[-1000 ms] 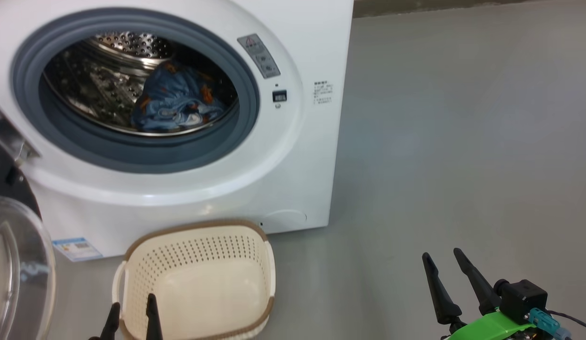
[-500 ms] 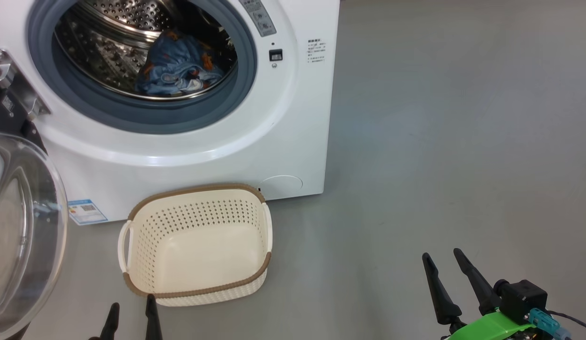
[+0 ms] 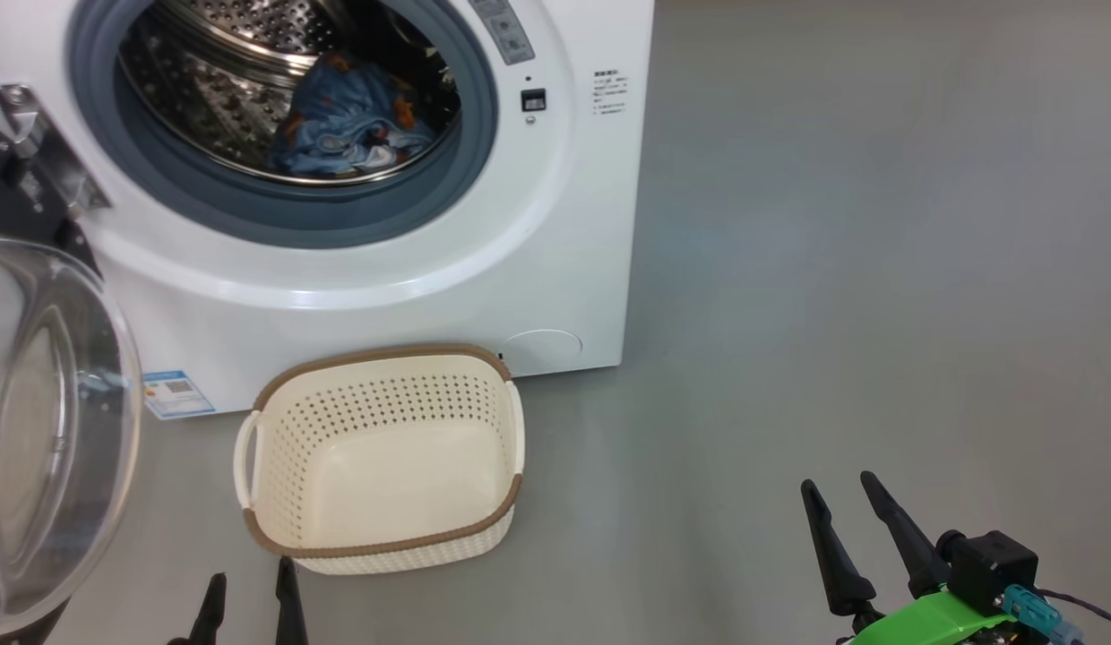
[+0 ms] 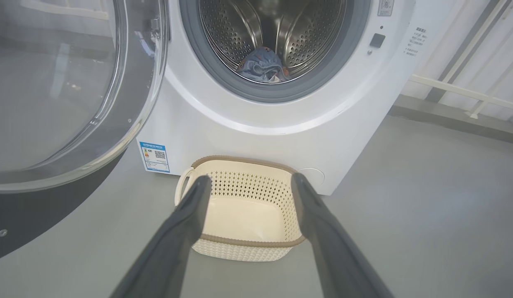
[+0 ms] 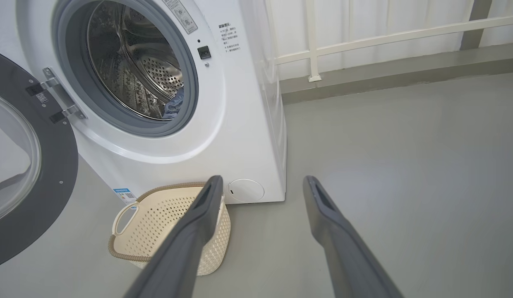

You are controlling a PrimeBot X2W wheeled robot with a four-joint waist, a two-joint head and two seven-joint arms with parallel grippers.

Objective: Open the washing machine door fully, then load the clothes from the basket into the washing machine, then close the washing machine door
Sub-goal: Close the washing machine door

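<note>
Two sets of jaws stand wide and empty — left gripper (image 3: 251, 571) near-left, right gripper (image 3: 837, 482) near-right — and with the clothes (image 3: 349, 121) in the drum (image 3: 206, 107), the open washing machine door (image 3: 45, 430) lies just left of the left gripper, hinged at its far edge.

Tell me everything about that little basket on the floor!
The basket is small and cream-white, plastic by the look of it, with rounded corners. Its walls are full of little holes, and a brown woven-looking band runs around the rim. A loop handle shows on one side. It stands upright on the grey floor, right in front of the washing machine, below the round opening. It is empty: only its bare bottom shows inside.
</note>
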